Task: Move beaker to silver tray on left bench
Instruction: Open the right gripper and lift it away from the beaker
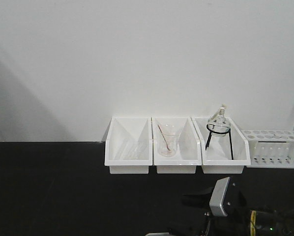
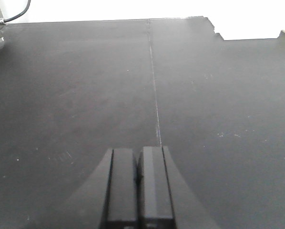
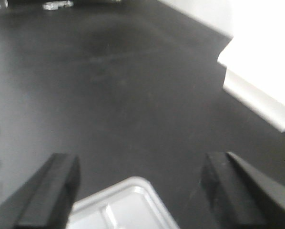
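My left fingers [image 2: 123, 183] are shut tight together. My right fingers [image 3: 52, 191] are wide apart, holding nothing. I can see the beaker in the middle white bin.

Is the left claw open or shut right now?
Shut. In the left wrist view the left claw has its two fingers pressed together, nothing between them.
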Tool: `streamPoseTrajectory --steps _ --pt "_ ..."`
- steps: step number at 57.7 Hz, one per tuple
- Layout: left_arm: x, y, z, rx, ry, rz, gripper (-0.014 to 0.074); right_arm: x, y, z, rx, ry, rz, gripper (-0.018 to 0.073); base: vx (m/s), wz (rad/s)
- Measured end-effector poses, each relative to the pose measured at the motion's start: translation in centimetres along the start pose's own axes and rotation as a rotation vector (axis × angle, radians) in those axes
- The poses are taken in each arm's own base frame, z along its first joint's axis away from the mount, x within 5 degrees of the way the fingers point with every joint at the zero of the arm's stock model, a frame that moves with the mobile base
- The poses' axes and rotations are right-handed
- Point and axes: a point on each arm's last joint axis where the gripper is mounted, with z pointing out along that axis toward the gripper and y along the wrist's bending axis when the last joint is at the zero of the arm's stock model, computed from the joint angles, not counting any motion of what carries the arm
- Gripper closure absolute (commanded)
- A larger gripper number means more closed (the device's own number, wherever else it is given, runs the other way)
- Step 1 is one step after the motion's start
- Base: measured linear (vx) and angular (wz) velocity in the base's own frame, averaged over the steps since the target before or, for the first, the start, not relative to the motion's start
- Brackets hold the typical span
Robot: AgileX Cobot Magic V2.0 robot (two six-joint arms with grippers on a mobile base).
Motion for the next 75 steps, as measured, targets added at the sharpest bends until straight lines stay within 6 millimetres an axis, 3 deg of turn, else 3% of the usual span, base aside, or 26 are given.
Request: streamPoseTrajectory --steps 13,28,44,59,66,75 --pt "0.0 0.0 0.0 0.000 0.000 0.000 0.0595 -5.3 1.0 -2.4 0.027 -0.074 0.077 0.0577 0.00 0.00" --pt "0.0 0.0 0.0 0.000 0.000 0.000 0.0595 -10.8 3.5 -6.6 0.091 -0.070 0.105 0.0566 0.00 0.00" --pt "0.0 0.0 0.0 0.000 0.000 0.000 0.0595 -15.4 8.3 -11.9 0.138 -0.070 0.178 0.0566 0.00 0.00" --pt "0.0 0.0 0.0 0.000 0.000 0.000 0.0595 -16.3 12.3 -15.7 0.221 -0.164 0.402 0.0566 0.00 0.00" --pt "0.0 0.0 0.0 0.000 0.000 0.000 0.0595 -15.9 14.1 -16.9 0.229 -0.203 0.404 0.0566 0.00 0.00" --pt "0.0 0.0 0.0 0.000 0.000 0.000 0.0595 -16.0 17.5 -18.3 0.102 -0.221 0.332 0.0566 0.00 0.00"
